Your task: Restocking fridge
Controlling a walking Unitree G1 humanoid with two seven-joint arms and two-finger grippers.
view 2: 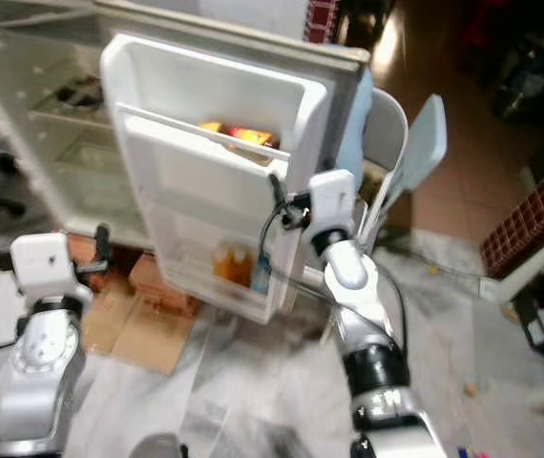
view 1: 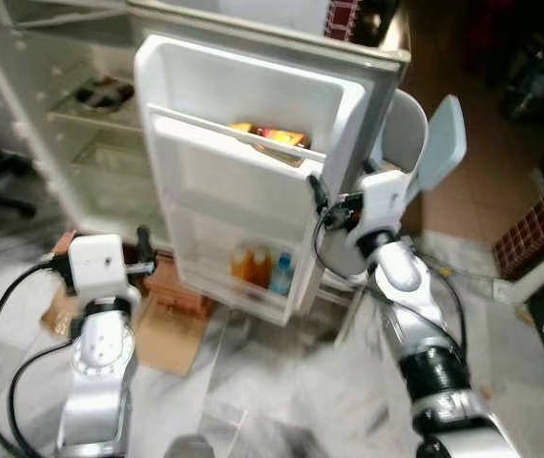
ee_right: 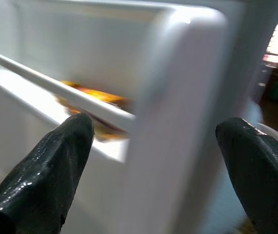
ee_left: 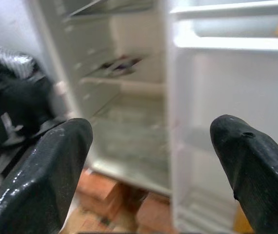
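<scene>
head stereo pair looking down-forward at open fridge door (view 1: 253,181), both arms in frame, left wrist cam facing fridge interior (ee_left: 124,122) between spread fingers, right wrist cam close on door edge between fingers, door shared

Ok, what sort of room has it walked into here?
Most likely a lived-in home kitchen or utility corner. An open fridge stands with its door swung wide and bottles in the lower door shelf; a plastic chair sits behind the door, and flattened cardboard lies on the marble-look floor.
</scene>
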